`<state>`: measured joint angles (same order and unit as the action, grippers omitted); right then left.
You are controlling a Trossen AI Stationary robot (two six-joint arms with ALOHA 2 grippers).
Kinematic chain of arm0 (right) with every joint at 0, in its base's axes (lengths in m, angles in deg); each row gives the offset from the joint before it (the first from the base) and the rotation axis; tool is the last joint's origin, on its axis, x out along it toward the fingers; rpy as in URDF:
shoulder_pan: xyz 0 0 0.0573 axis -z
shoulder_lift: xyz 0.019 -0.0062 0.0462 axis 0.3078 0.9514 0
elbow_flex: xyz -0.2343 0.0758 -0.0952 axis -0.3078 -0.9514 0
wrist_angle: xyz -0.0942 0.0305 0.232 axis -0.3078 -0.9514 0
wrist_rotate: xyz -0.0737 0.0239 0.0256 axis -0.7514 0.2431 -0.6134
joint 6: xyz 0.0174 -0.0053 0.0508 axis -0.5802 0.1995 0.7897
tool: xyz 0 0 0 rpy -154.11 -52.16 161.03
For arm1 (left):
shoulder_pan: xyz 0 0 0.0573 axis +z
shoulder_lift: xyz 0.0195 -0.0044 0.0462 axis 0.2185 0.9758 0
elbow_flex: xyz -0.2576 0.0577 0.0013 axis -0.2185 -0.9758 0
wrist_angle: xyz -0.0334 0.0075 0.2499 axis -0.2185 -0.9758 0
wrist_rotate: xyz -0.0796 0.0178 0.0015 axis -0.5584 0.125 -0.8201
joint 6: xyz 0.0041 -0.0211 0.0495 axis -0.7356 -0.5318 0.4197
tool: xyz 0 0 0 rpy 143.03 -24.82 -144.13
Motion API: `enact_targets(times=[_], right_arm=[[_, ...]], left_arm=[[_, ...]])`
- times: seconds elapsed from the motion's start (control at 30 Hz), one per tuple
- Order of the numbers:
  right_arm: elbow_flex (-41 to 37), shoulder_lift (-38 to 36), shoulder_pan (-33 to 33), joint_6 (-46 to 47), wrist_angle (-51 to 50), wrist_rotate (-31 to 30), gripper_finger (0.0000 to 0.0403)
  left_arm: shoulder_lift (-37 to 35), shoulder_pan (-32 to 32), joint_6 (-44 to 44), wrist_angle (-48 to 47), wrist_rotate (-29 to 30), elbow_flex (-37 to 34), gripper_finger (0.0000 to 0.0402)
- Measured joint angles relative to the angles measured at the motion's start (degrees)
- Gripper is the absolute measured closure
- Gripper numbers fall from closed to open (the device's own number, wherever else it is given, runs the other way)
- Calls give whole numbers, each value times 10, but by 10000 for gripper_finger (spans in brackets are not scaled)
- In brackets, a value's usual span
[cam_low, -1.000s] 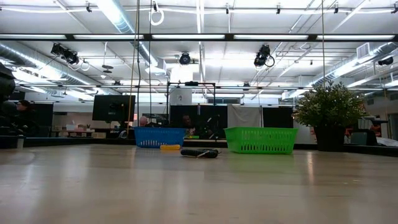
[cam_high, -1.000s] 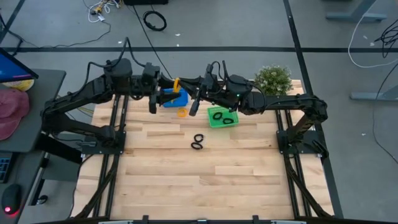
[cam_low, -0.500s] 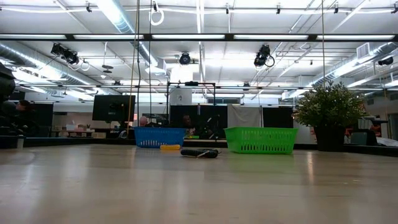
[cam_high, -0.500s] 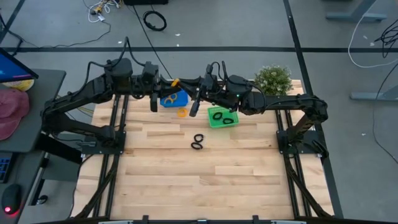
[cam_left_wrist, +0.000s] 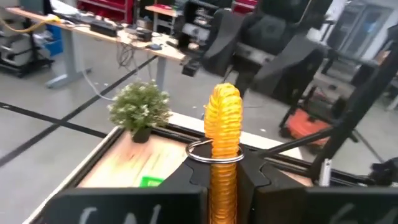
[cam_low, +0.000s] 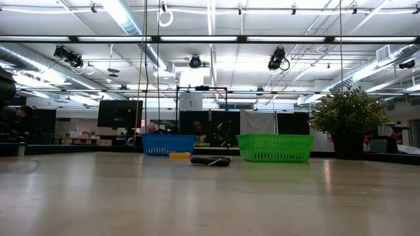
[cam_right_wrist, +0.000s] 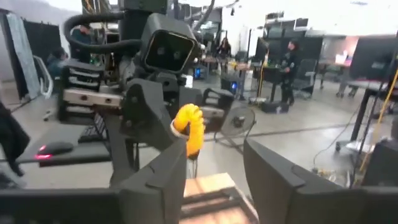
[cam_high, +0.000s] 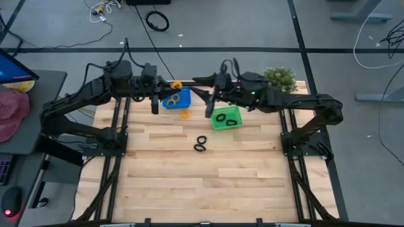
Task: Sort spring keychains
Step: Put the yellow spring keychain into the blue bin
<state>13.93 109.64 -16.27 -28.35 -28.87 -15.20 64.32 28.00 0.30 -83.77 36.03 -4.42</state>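
Note:
My left gripper (cam_high: 172, 84) is shut on an orange spring keychain (cam_left_wrist: 224, 124), high above the far rim of the blue basket (cam_high: 177, 99). My right gripper (cam_right_wrist: 217, 171) stands open a short way toward the table's right, facing that keychain (cam_right_wrist: 189, 129) and clear of it. Two more orange keychains lie inside the blue basket. A fourth (cam_high: 184, 114) lies on the table beside the basket. Black keychains (cam_high: 201, 144) lie mid-table, and more of them are in the green basket (cam_high: 226, 118). My left gripper pinches the orange keychain's coil at one end (cam_left_wrist: 222, 177) between its two fingers. The fingers come in level from the table's left. The rest of the coil sticks out beyond the fingertips, with a metal ring (cam_left_wrist: 214, 154) around it. It is lifted clear of basket and table.
A potted plant (cam_high: 278, 80) stands at the table's far right corner. The two baskets sit side by side along the far edge (cam_low: 169, 144) (cam_low: 275, 147). The near half of the wooden table (cam_high: 202, 189) holds nothing. Room clutter shows beyond the table.
My right gripper has come away from the orange keychain and drawn back toward the table's right edge. The keychain has stayed at my left gripper, above the blue basket.

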Motion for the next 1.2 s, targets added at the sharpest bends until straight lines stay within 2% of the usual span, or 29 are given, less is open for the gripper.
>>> enact_targets(times=[0.17, 0.4, 0.57, 0.83, 0.93, 1.1, 1.2], right_arm=[[0, -48, -29, 53, -113, 1, 233], [0, -87, -100, 120, -271, 1, 248], [0, -86, -140, 129, -291, 1, 263], [0, -80, -148, 115, -290, 1, 284], [0, -80, -147, 110, -289, 0, 289], [0, -80, -147, 110, -289, 1, 295], [0, -80, -146, 112, -289, 0, 296]], left_arm=[[-21, 3, 30, -26, 44, 0, 363], [-40, 37, 34, -133, 98, 0, 373], [-29, 70, 21, -157, 132, 0, 370], [26, 123, -9, -160, 126, 0, 375], [52, 128, -46, -165, 179, 0, 375], [100, 138, -165, -171, 298, 0, 375], [129, 149, -217, -195, 315, 0, 375]])
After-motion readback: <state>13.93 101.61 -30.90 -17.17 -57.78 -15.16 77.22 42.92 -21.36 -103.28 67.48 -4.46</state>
